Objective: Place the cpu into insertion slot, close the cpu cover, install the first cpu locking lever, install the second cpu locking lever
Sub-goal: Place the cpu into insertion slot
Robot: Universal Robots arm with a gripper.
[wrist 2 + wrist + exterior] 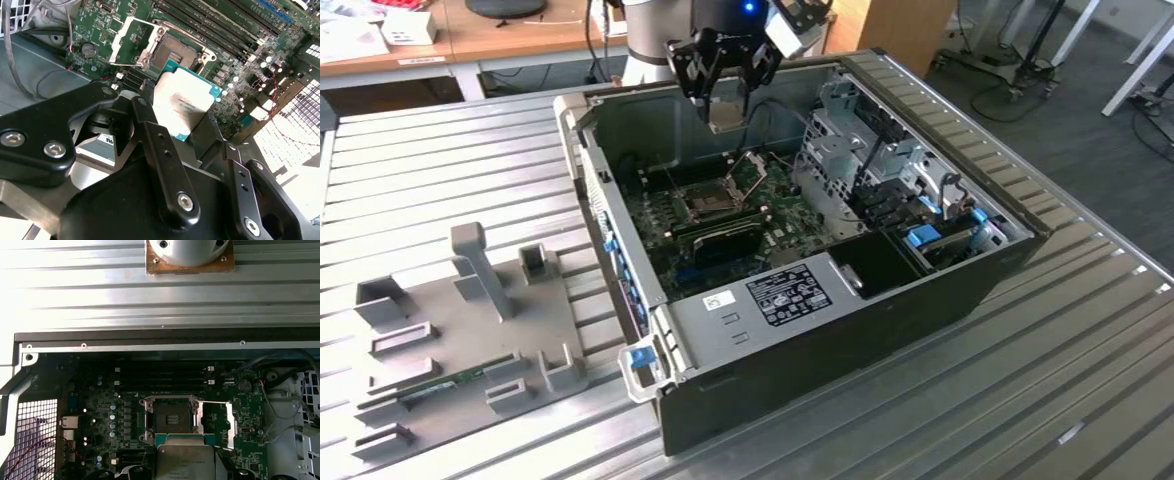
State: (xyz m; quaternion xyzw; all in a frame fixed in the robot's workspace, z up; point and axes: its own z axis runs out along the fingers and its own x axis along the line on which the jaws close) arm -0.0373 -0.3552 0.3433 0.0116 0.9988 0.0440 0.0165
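Gripper (723, 104) clamped on the cpu (185, 102), high over the insertion slot (172, 418); cpu cover (131, 42) stands open at the exterior view's right. Best, I'd say: square the edges, lower flat, no force.

Bright light is covering the lower right of the second wrist view. Glare is washing out the bench (75, 285) in the first wrist view; the motherboard (100, 405) is sitting in shadow; the cpu (187, 102) is reflecting light.

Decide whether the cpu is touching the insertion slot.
Apart. In the exterior view the cpu hangs in the jaws well above the board, with the slot open and empty below it.
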